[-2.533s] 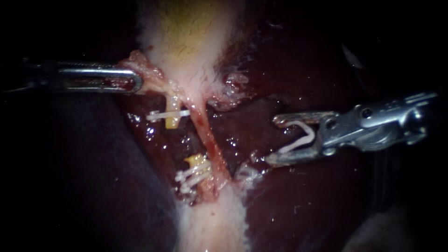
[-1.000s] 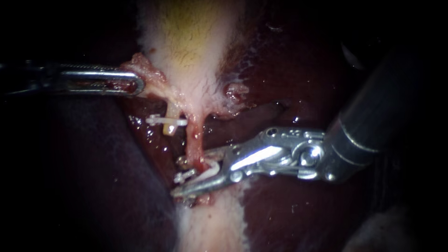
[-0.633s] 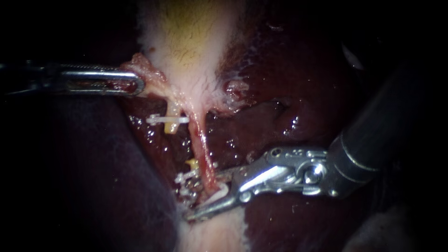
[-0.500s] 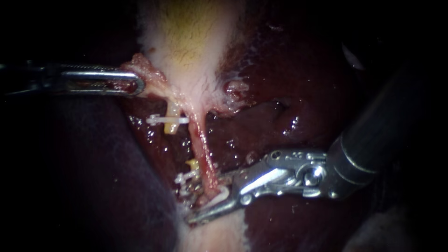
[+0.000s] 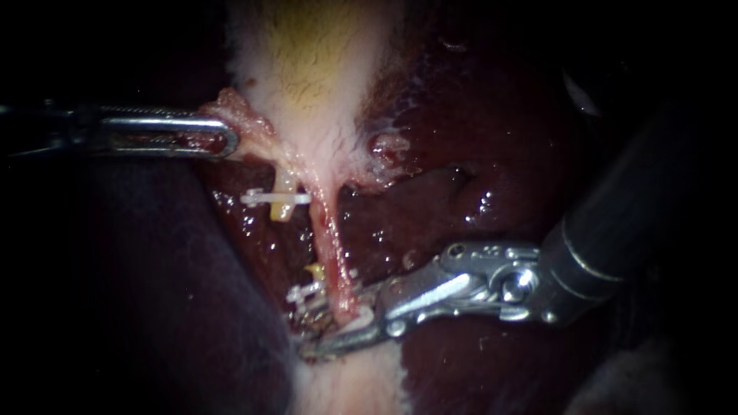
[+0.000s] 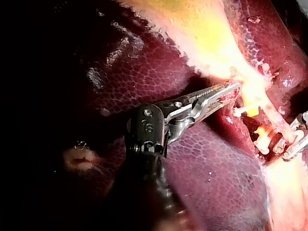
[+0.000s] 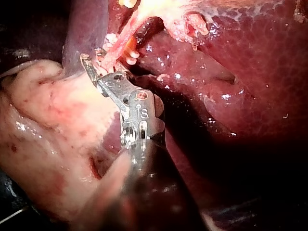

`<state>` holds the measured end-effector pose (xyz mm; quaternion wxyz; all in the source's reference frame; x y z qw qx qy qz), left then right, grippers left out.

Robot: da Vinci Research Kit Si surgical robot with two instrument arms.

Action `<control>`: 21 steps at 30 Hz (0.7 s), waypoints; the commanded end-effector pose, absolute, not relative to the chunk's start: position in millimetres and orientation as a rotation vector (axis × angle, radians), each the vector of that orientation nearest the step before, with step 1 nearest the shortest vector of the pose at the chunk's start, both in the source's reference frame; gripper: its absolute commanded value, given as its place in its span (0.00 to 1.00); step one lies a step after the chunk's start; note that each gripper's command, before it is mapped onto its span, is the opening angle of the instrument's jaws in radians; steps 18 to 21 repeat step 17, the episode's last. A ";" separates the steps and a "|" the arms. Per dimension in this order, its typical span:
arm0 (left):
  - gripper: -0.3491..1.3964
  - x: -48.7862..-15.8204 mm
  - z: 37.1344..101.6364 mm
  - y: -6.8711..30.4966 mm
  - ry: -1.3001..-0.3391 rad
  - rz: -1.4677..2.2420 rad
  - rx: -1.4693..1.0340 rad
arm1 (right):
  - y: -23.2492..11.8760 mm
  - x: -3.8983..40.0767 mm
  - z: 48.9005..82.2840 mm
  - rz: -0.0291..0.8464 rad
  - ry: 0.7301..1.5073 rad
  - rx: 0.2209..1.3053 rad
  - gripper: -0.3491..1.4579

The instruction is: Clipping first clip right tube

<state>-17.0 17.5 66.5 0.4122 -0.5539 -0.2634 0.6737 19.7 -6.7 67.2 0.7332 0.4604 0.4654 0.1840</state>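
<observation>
So the left instrument has its claw clenched on a ragged tissue flap at the narrow end of the gallbladder, and it pulls sideways; my guess is that's what draws the right tube out into a straight pink strand over the liver, lifted enough to get something around it.

The right tube runs from that neck down to the pale tissue below; just beside it sits the other tube, already cut, with a single clip on its upper stub and a little bunch of clips on the lower one; so that side looks done and this one is bare.

The right instrument comes in low and nearly crosswise to the tube; its claw grasps a white clip, one side of it above the tube's lower end and the other below; the tube sits in the mouth of it. I'd say the crosswise angle is the point, so the clip lands square instead of slanted; low placement probably leaves room higher up for more.

Can't tell from here if the clip is squeezed fully closed; the right wrist view just shows the tip buried at the tube, next to the old clips.
</observation>
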 end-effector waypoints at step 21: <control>0.00 -17.0 66.6 17.6 -0.663 1.695 -1.393 | -6.9 18.7 67.4 0.464 0.955 1.042 0.00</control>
